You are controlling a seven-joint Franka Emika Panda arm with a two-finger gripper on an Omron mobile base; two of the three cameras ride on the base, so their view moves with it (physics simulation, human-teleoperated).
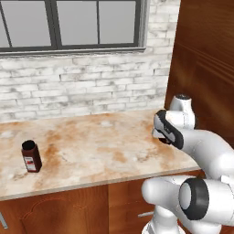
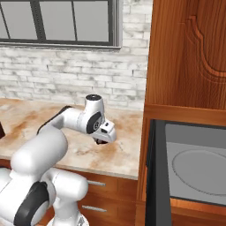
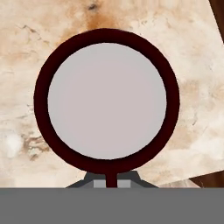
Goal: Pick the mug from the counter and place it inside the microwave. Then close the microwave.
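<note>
In the hand view the mug is seen straight from above: a dark maroon ring around a pale grey inside, over the mottled counter. My gripper is shut on the mug, pinching its handle at the near side. From the right base view the gripper points down at the counter near its right end, with a dark bit of mug beneath the hand. The microwave stands open to the right, its grey inside and round turntable bare. Its black door swings out edge-on.
A dark bottle with a mostly white label stands on the counter's far left. A white brick wall with a window runs behind. A tall wooden cabinet rises above the microwave, and brown drawers sit under the counter.
</note>
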